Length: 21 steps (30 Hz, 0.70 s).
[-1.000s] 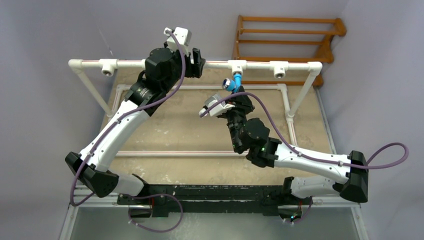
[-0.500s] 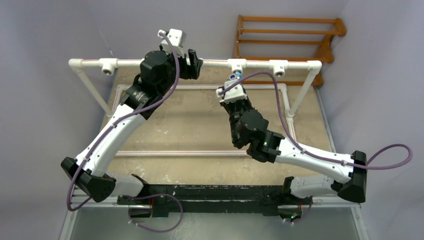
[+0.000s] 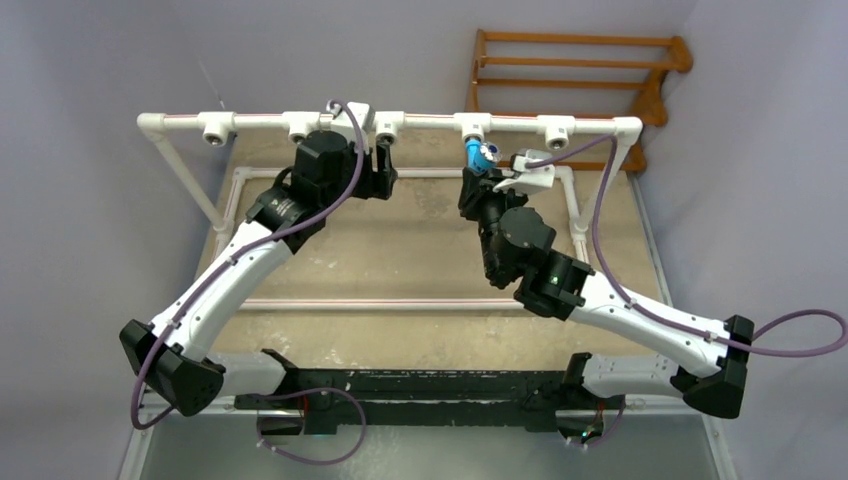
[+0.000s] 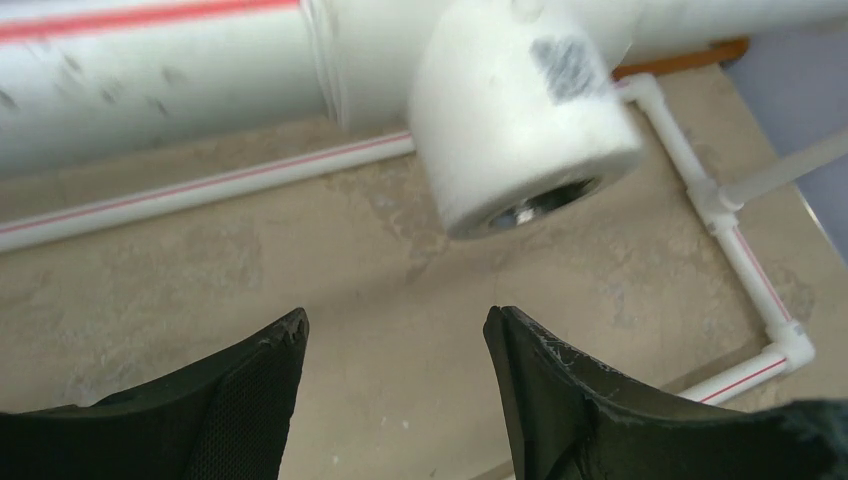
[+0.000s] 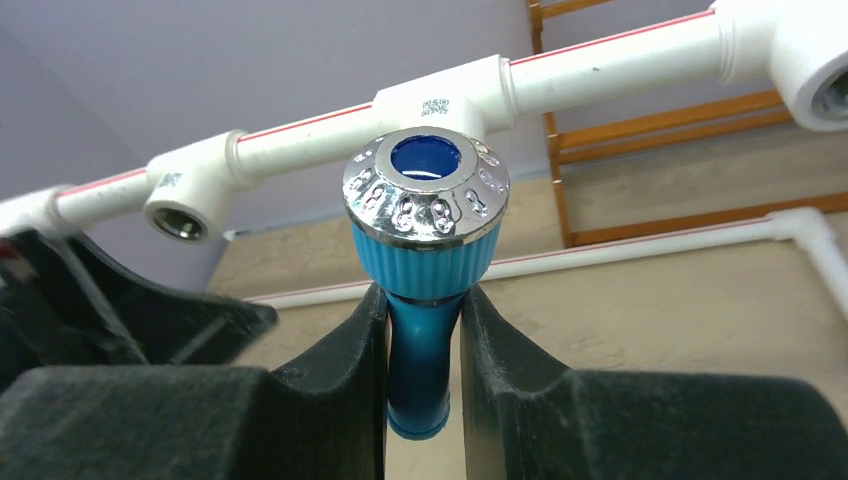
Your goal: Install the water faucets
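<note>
Right claw [image 5: 422, 305] is clamped on the blue stem of the water faucet [image 5: 425, 215], one finger on each side. Left claw [image 4: 395, 325] stands apart with nothing between its fingers. Under the raised pipe rail [image 3: 255, 120] spreads the tan, stone-look surface [image 3: 400, 260]. A flat rectangle of thin white pipe [image 3: 400, 303] lies on it, below the rail. Behind the rail's right half stands a wooden rack [image 3: 580, 70]. Five white tee fittings sit along the rail, their sockets facing the arms. The left claw hovers just below the middle tee [image 4: 520, 130], apart from it. The right claw holds the faucet at the next tee to the right [image 5: 445, 100], with the chrome-capped knob toward the wrist camera. Whether the threaded end has entered that socket cannot be seen.
</note>
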Tool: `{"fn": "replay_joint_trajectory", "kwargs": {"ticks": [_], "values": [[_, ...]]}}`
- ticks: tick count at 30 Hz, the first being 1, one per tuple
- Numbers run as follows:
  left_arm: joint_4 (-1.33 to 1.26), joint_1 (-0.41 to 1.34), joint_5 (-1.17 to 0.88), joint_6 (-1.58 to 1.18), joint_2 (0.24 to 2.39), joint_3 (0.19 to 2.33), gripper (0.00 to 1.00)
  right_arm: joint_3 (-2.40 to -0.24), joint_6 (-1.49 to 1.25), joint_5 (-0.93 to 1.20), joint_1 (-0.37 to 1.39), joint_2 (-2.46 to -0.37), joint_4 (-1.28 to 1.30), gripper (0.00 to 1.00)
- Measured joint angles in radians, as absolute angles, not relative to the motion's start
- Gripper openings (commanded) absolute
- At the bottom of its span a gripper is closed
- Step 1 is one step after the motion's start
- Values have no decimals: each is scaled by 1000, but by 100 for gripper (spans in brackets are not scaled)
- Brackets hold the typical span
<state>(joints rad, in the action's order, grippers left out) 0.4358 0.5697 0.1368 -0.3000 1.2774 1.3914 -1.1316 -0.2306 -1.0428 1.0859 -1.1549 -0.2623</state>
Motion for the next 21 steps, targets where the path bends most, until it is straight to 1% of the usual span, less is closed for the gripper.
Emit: {"fn": "replay_joint_trajectory", "kwargs": {"ticks": [7, 13, 21], "values": [[466, 570, 146, -304, 1257, 1323, 66, -1127, -511, -1013, 1058, -1126, -196, 0], [418, 570, 151, -304, 1171, 1258, 66, -1067, -723, -970, 1044, -1064, -183, 0], [390, 570, 122, -307, 1146, 1191, 66, -1007, -1043, -890, 1009, -1007, -167, 0]]}}
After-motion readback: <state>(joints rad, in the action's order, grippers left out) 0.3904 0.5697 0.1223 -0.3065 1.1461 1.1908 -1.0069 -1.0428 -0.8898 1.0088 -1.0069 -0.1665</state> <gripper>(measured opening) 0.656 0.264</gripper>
